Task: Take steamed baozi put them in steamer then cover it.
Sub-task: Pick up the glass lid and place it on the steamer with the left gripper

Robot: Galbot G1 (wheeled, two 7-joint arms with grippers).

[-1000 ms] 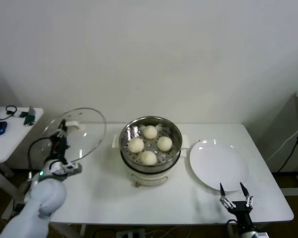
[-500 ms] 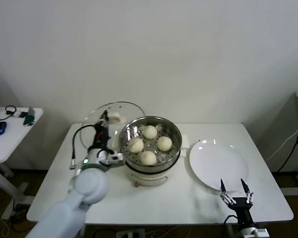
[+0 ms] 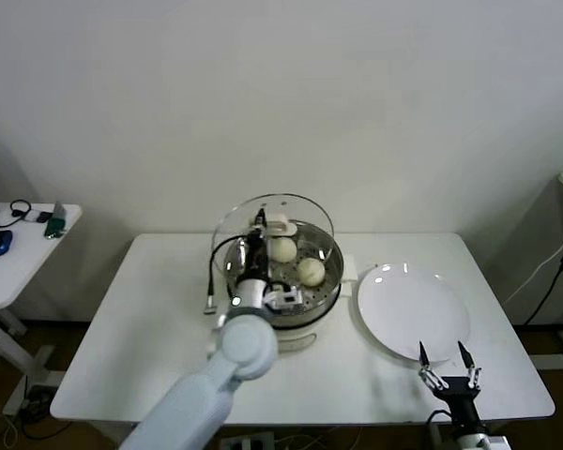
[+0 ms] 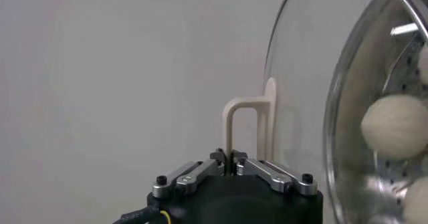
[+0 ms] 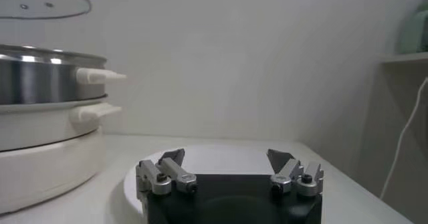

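While my left gripper (image 3: 261,225) stays clenched on the cream-white rectangular handle (image 4: 246,128) of the round clear glass cover (image 3: 272,230), that cover has travelled from beyond the table's left edge to a position directly above the round shiny stainless-steel steamer (image 3: 283,281). The steamer stands on its white electric base near the middle of the white table (image 3: 150,328), towards the back edge. The cover hangs above the pot rim, not yet seated; in the right wrist view a clear gap shows between the two.

The cream-white steamed baozi (image 3: 310,270) lie on the perforated tray inside the pot. Two are plainly visible in the head view; my arm hides the others.

My right gripper (image 3: 448,370) is idle at the table's front edge, near the right corner, its fingers spread and holding nothing, just in front of the flat white plate (image 3: 411,314), which is bare.

Finding: loading appears complete and only the covering remains. The shift puts the cover roughly in line with the pot, so I judge the next step to be a level descent onto the rim. An off-centre landing is the risk.
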